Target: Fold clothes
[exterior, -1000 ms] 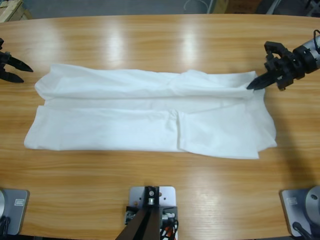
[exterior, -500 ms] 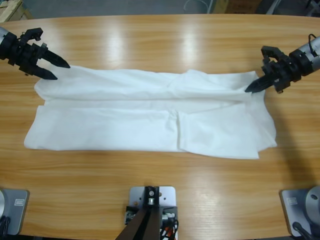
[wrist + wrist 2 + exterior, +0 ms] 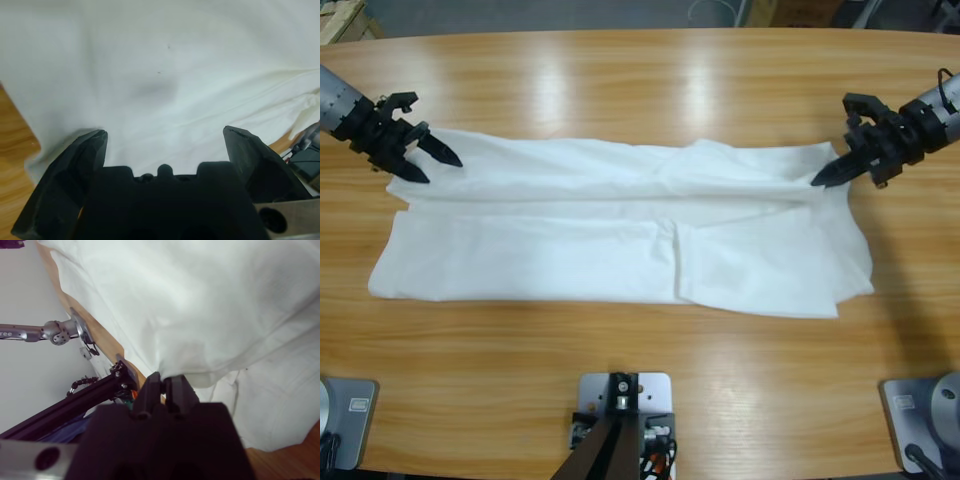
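Note:
A white T-shirt lies spread lengthwise across the wooden table, its far long edge folded toward the middle. My left gripper hangs open over the shirt's far left corner. In the left wrist view its jaws stand wide apart with white fabric filling the space beyond them. At the shirt's far right corner my right gripper is shut on the cloth. The right wrist view shows the jaws pinched together on a fabric edge.
The wooden table shows as broad strips of wood behind and in front of the shirt. Its far edge runs along the top of the high view. In the right wrist view a black rig post stands past the table's edge.
My left arm has come in from the left edge to the shirt's far left corner, jaws open. The right gripper has kept its hold on the right corner and hardly moved.

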Controlling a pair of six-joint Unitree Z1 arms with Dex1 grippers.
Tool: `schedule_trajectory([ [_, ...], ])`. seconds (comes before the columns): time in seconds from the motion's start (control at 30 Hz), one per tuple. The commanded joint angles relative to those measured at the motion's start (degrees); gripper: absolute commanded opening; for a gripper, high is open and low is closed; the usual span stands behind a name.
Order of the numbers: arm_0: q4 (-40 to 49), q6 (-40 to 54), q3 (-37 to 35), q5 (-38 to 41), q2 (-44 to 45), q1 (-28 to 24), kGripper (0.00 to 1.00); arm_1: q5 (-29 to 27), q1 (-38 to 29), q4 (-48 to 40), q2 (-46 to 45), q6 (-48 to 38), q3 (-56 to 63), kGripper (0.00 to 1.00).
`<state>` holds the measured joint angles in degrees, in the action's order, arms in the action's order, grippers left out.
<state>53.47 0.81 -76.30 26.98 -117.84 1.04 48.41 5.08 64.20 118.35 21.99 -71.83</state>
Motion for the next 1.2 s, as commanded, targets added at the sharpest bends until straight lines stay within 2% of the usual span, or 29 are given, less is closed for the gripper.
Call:
schedule_trajectory([
  [0.03, -0.47, -1.43, 3.26, -1.71, -2.24, -3.09, 0.904, -2.01, 0.45, 0.84, 3.61, -0.53, 0.11, 0.0],
  [0.13, -0.15, -1.39, 3.43, -1.67, -1.64, -3.5, 0.904, -2.01, 0.45, 0.96, 4.0, -0.97, 0.08, 0.0],
  [0.17, 0.03, -1.34, 3.43, -1.67, -1.34, -3.5, 0.904, -2.01, 0.45, 1.17, 4.0, -0.98, 0.04, 0.098],
  [0.2, 0.29, -1.34, 3.43, -1.67, -0.96, -3.53, 0.904, -2.02, 0.45, 1.39, 3.93, -0.98, -0.13, 0.447],
  [0.23, 0.53, -1.34, 3.43, -1.67, -0.62, -3.64, 0.904, -2.06, 0.45, 1.53, 3.7, -0.98, -0.25, 0.532],
  [0.3, 1.15, -1.34, 3.42, -1.67, 0.26, -3.74, 0.904, -2.09, 0.45, 2.0, 3.12, -1.11, -0.55, 0.561],
  [0.33, 1.47, -1.34, 3.43, -1.67, 0.64, -3.76, 0.904, -2.09, 0.45, 2.12, 2.47, -1.62, -0.57, 0.739],
  [0.37, 1.89, -1.34, 3.42, -1.69, 1.01, -3.76, 0.904, -2.08, 0.45, 2.25, 1.71, -1.95, -0.52, 0.86],
  [0.4, 2.2, -1.34, 3.4, -1.69, 1.35, -3.76, 0.904, -2.2, 0.45, 2.42, 0.54, -2.48, -0.5, 0.919],
  [0.53, 3.33, -1.34, 3.43, -1.67, 3.23, -3.76, 0.904, -3.55, 1.24, 0.7, -3.95, -4.46, -1.15, 0.927],
  [0.7, 4.28, -1.28, 3.57, -1.71, 5.69, -2.86, 0.904, -6.68, 1.51, -3.47, -4.58, -4.85, -4.54, 0.927],
  [0.93, 4.63, -1.21, 3.7, -2.04, 6.66, -2.53, 0.904, -7.54, 1.51, -9.57, -0.5, -4.55, -3.67, 0.927],
  [1.2, 4.63, -1.27, 3.61, -2.97, 6.22, -2.18, 0.904, -8.35, 1.56, -11.71, 3.0, -4.15, -3.42, 0.935],
])
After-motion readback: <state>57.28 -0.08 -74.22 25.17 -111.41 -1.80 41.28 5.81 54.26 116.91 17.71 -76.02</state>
